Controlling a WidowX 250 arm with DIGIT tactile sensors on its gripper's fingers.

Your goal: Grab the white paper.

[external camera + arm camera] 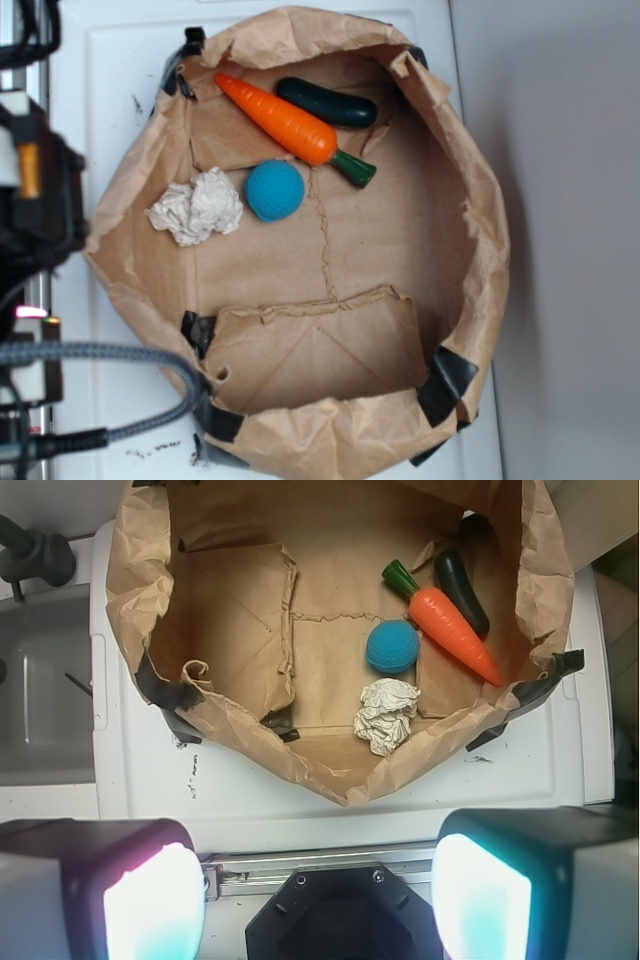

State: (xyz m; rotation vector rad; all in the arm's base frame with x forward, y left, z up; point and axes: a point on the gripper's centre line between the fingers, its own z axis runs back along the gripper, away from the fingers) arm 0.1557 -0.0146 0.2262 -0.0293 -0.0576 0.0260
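- White desk [250, 800] fills the ground under everything, and on it sits a brown paper bag [240, 720] with its walls rolled down into a shallow open tub, dark tape patches at the corners.
- White paper [388, 713], a lumpy wrinkled wad, lies on the bag floor just inside the wall nearest the claw [318, 900], ahead of it and a little to its right in the wrist view.
- It rests loose, with nothing on top of it. The low bag wall stands between it and the claw, so I judge the approach has to come over that rim and down.
- Blue ball [392, 646] sits just beyond the wad, very close, perhaps touching. A careless closing could nudge or catch it.
- Farther out and to the right lie an orange toy carrot [455, 633] with a green stem and a dark green cucumber-like piece [462, 590] pressed along it, both by the right-hand bag wall and well apart from the wad.
- Claw is spread wide, its two pads [150, 905] at the lower corners of the wrist view with bare space between them. It has hold of nothing and hangs outside the bag, above the desk edge.
- Judging by this, the reach toward the wad has not begun.
- Left of the desk in the wrist view is a grey recessed area, hard to identify. The exterior view shows a plain grey surface beyond the desk and dark robot parts with a braided cable [100, 355].
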